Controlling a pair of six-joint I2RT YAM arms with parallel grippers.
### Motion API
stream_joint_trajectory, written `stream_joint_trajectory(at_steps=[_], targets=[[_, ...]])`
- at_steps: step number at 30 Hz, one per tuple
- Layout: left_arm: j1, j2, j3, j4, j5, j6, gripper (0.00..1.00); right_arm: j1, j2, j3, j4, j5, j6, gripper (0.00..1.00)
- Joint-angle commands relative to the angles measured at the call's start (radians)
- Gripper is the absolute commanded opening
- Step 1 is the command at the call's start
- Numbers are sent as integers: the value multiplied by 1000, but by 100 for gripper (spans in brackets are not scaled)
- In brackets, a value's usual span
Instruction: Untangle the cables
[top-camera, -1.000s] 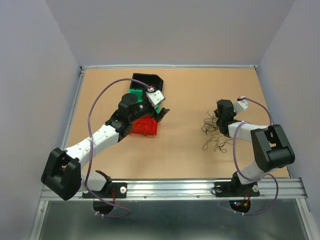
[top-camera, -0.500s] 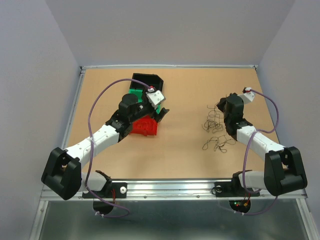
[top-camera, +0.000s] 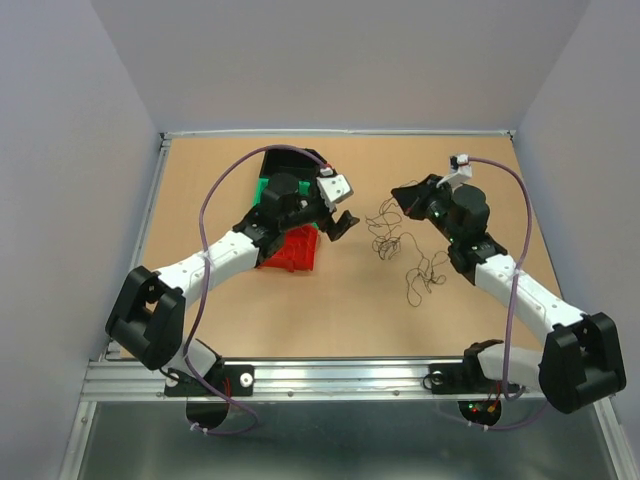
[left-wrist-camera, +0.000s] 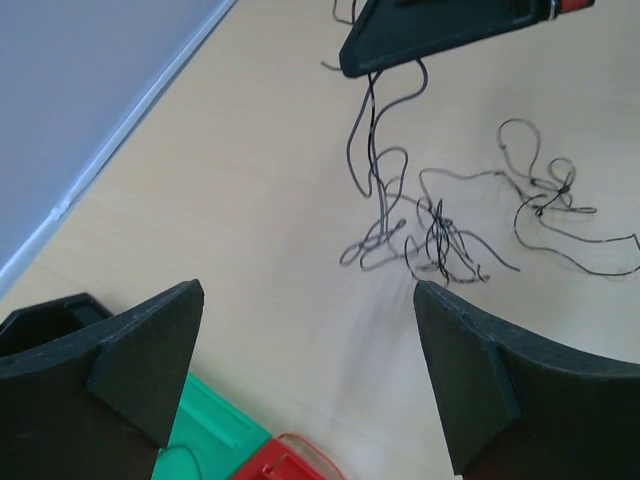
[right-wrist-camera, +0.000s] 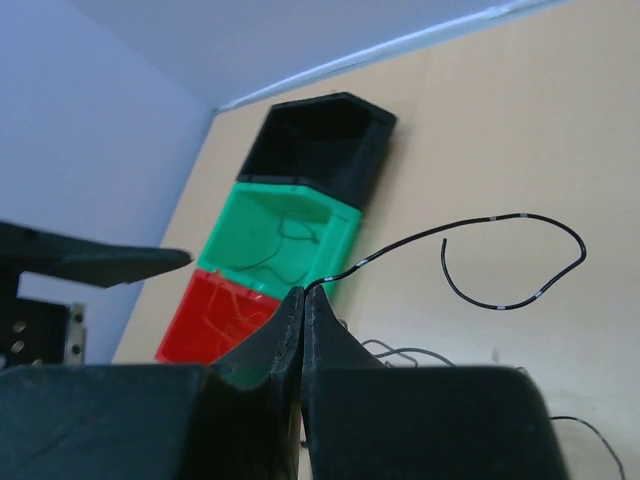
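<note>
**Right arm's lift, seen from above and from both wrists.** A second ago my right fingers (top-camera: 402, 196) were half-spread, low in the cables (top-camera: 385, 228) on the right of the tabletop (top-camera: 340, 310). Now they are pressed together and raised, and have swung toward the centre. The right wrist view shows them pinching one dark strand (right-wrist-camera: 520, 222), whose free end arcs clear in the air. The main clump has been dragged leftward with it, and a smaller loose group (top-camera: 425, 278) lies nearer the arm bases, just apart.

My left fingers (top-camera: 343, 222) have come off the bins (right-wrist-camera: 250, 215) and now stand spread wide, holding nothing. They face the clump (left-wrist-camera: 435, 235), which lies on the tabletop just ahead of them. A strand (left-wrist-camera: 372, 130) runs from the clump up to the right fingers (left-wrist-camera: 440, 30).

I judge that one cable is gripped but not yet free, since the clump follows the pull. The left fingers look placed to grip the raised strands.

**Room to move.** Bare tabletop lies open between the clump and the near rail (top-camera: 350, 375), and also behind it toward the far edge. The bins stand close to the left fingers. The right wall is well apart from the raised fingers.
</note>
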Motion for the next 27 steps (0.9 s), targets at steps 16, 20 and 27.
stream_joint_trajectory(at_steps=[16, 20, 27], targets=[[-109, -12, 121, -36, 42, 62, 41, 111, -73, 81, 94, -239, -106, 1], [-118, -3, 122, -36, 35, 66, 30, 113, -68, 80, 94, -227, -108, 0], [-125, 37, 143, -44, 13, 68, 29, 116, -58, 83, 97, -227, -109, 1]])
